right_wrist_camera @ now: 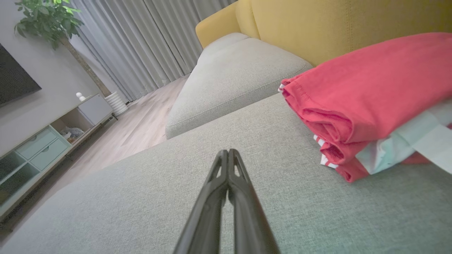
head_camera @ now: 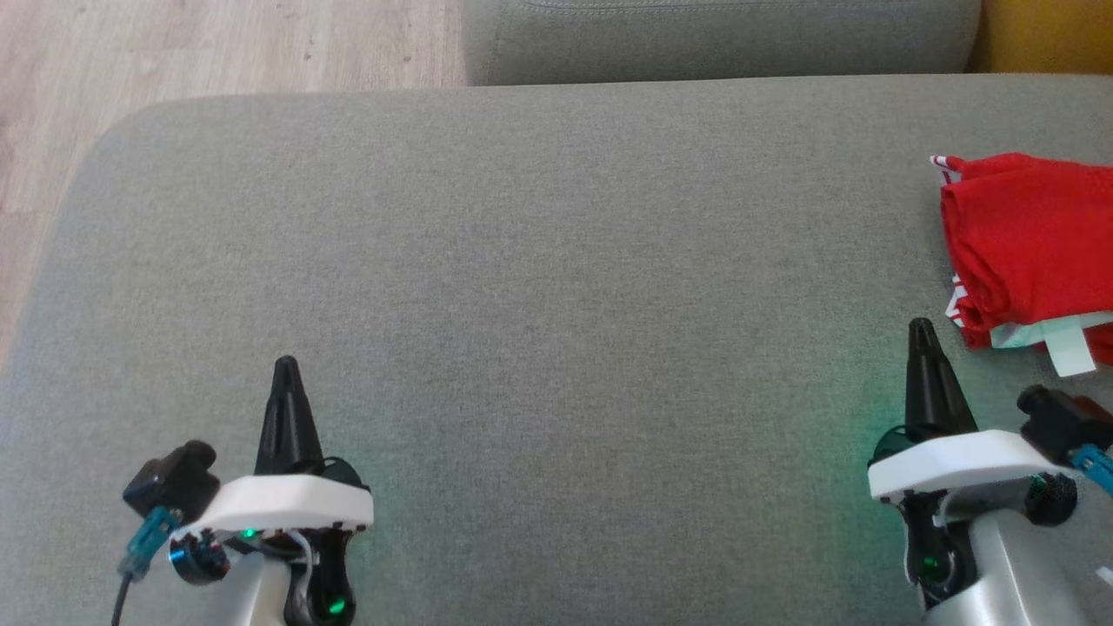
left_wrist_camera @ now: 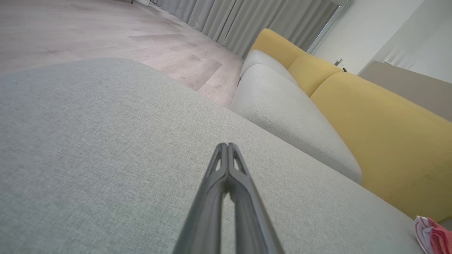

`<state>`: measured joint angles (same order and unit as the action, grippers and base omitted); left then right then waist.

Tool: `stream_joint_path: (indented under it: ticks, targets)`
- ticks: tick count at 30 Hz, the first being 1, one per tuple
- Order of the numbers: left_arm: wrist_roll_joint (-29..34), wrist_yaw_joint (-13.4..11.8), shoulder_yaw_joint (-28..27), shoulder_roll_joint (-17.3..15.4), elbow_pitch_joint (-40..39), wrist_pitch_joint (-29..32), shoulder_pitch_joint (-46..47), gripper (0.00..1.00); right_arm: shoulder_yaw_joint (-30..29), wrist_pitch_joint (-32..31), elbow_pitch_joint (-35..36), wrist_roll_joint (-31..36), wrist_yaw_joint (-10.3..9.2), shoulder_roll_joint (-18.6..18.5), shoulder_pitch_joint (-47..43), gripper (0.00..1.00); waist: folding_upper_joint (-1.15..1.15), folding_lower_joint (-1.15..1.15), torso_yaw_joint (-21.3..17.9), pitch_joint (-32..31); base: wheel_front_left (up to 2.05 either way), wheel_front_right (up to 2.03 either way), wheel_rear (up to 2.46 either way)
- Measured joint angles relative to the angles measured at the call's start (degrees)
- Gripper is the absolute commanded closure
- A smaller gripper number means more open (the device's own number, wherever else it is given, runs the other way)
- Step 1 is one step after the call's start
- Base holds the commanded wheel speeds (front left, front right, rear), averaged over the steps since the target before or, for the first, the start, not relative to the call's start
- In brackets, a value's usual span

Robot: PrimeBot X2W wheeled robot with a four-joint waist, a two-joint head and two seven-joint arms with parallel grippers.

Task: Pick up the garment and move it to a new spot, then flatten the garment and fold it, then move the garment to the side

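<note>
- Down at the lower left of the head view, the left gripper: dark fingers pressed together tip to tip, pointing up the picture over the bare grey seat cushion.
- Same story at the lower right with the right gripper: pincer closed to a single point, hovering over grey fabric.
- From each wrist camera, the same closed pair, two long fingers meeting at the tips with plain upholstery beneath.
- And over at the far right of the cushion, the garment: red, folded into a thick stack, cut off by the picture's edge.
- White stripes peeking out at its left corners, and a pale mint-white layer with a white tab poking from the nearer edge.
- Just beside the garment's near-left corner, the right gripper, apart from it and not touching.
- Way across the seat, the left gripper, well apart from the red stack.
- From the right wrist: rounded red folds piled over the pale layer, flat on the cushion, with the yellow backrest behind; touching it or not, impossible to tell.
- Past the cushion's far edge, a second grey cushion; off to the left, pale wooden floor.
- Further back in the right wrist view: grey curtains, a leafy plant and a low cabinet with pale green drawers.
</note>
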<state>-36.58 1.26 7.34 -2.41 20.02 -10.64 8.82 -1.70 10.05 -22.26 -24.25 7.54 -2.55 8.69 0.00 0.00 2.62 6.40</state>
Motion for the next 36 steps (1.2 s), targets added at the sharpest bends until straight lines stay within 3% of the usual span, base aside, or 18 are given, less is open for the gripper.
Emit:
stream_joint_path:
  ticks: [36]
  targets:
    - [-19.8,2.1,-3.9,0.0,-1.6,5.9,-1.1,1.0,-2.2,-5.8,2.1,-24.2,-0.01,0.0,-1.3,1.0,0.0,0.0,-0.9,-2.2,0.0,0.0,0.0]
